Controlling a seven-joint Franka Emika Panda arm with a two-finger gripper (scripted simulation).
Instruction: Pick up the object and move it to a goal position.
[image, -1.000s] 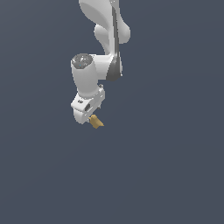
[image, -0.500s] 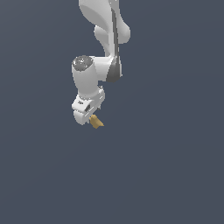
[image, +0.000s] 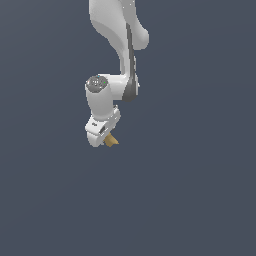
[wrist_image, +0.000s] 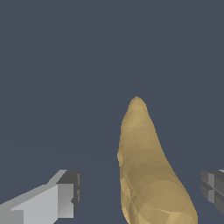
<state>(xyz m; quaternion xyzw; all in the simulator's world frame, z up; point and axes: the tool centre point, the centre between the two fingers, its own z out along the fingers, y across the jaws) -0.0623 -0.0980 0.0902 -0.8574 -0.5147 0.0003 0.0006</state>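
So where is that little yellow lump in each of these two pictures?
Exterior view: the yellow lump pokes out just below the white tool, near the picture's middle.
Wrist view: the yellow lump fills the lower middle, standing between the two fingers, with gaps either side.
Shared landmark: the tool's fingers flanking it.

We see the object (wrist_image: 148, 175) in a matte mustard yellow, shading to a paler tan along its faceted edges, with no markings. It sits between our gripper (wrist_image: 142, 192) fingers (wrist_image: 65, 197), which are light grey with dark charcoal pads at the tips. In the exterior view the arm (image: 117, 45) is white with a dark grey seam and a grey cap on its joint. The ground (image: 200, 190) beneath our gripper is plain slate blue-grey.
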